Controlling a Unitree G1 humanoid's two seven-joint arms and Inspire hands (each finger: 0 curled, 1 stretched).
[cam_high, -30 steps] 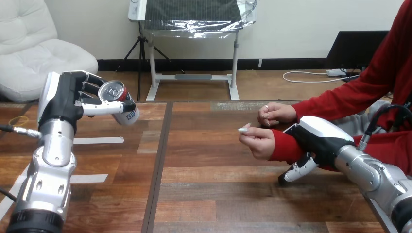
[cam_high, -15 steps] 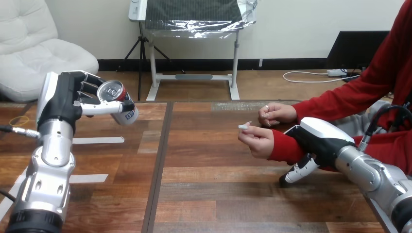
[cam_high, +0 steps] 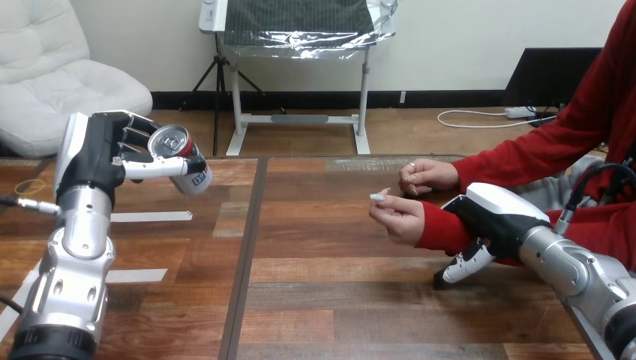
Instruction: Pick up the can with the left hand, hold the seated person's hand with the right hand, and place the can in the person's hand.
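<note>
The can (cam_high: 182,160), red and silver with its top tilted toward me, hangs above the table's left part. My left hand (cam_high: 101,154) is shut on it, fingers and thumb wrapped round its side. At the right, my right hand (cam_high: 496,216) lies over the person's red-sleeved forearm (cam_high: 441,227), with a finger (cam_high: 457,271) curled beneath it. The person's near hand (cam_high: 397,217) sticks out leftward from that sleeve, fingers loosely bent, held above the table. Behind it, the person's other hand (cam_high: 425,174) is held above the table's far part.
Two white tape strips (cam_high: 150,217) (cam_high: 133,275) lie on the wooden table (cam_high: 337,300) at the left. A dark seam (cam_high: 246,255) runs front to back between the can and the person's hands.
The left hand has stayed in place with the can. The right hand and the person's hand have barely shifted.
</note>
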